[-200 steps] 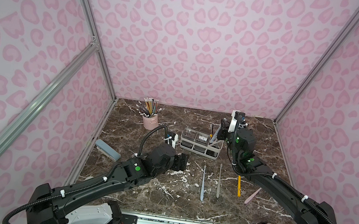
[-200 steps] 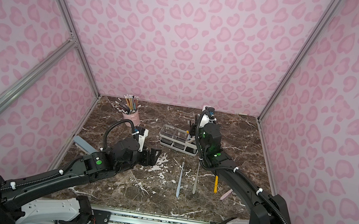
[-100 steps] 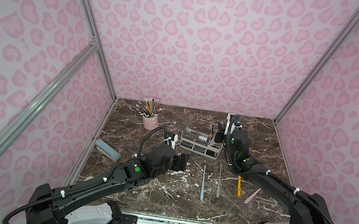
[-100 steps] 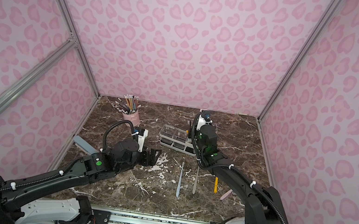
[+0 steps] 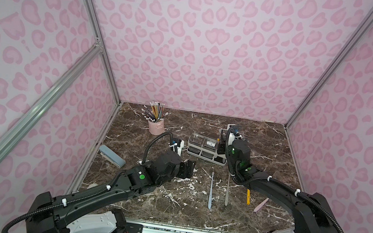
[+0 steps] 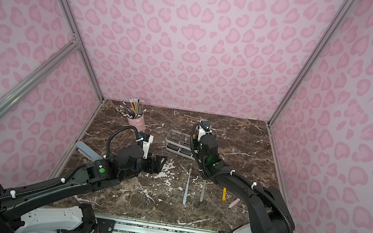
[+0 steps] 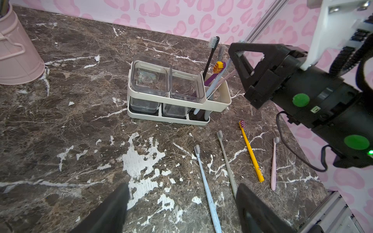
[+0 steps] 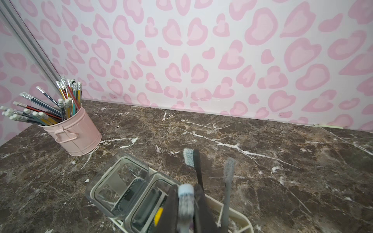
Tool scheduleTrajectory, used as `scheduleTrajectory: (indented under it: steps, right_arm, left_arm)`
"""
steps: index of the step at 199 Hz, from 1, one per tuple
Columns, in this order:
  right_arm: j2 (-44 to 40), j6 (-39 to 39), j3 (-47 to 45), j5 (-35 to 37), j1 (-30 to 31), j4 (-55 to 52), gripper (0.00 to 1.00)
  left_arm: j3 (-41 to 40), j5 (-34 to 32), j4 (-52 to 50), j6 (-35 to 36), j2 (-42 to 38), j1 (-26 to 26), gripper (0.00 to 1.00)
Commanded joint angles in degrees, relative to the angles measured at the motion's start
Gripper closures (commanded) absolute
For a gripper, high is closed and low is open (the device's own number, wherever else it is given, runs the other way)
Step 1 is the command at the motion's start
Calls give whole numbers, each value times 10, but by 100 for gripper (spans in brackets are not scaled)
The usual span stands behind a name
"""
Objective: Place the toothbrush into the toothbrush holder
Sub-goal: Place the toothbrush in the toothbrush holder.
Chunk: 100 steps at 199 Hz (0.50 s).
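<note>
The white toothbrush holder [image 5: 199, 155] [image 6: 175, 149] stands mid-table, with two clear lidded boxes and a slotted end. My right gripper [image 8: 186, 203] [image 5: 222, 143] is shut on a light blue toothbrush [image 8: 185, 198] [image 7: 217, 81] by its head end. The handle slants down into the slotted compartment [image 7: 219, 94]. A black brush [image 7: 211, 56], a grey one [image 8: 229, 171] and a yellow-headed one [image 7: 219, 67] stand in the same end. My left gripper [image 7: 181, 203] [image 5: 187, 170] is open, high over the table and left of the holder, holding nothing.
Loose brushes lie in front of the holder: light blue [image 5: 210, 192], grey [image 5: 227, 192], yellow [image 5: 248, 197] and pink [image 5: 261, 205]. A pink pencil cup [image 5: 156, 126] stands at the back left. A blue-grey case [image 5: 112, 156] lies by the left wall.
My right gripper has moved left and down with the toothbrush, bringing it over and into the holder's slotted end. The left arm has not moved.
</note>
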Motion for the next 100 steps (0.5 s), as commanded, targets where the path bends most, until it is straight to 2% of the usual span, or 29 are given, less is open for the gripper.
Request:
scheduleTrajectory:
  steps: [1,76,100]
  right_arm:
    - [4,-14,-7,17,4,41,100]
    - [30,-30,-38,78,16,98,100]
    - [35,-27,-38,78,17,104,100]
  left_arm:
    - [-2,-7,26,-2,-4,1,15]
    - [-9,-17,30,-2,-12,1,15]
    - [-10,-18,31,-2,-13,1,15]
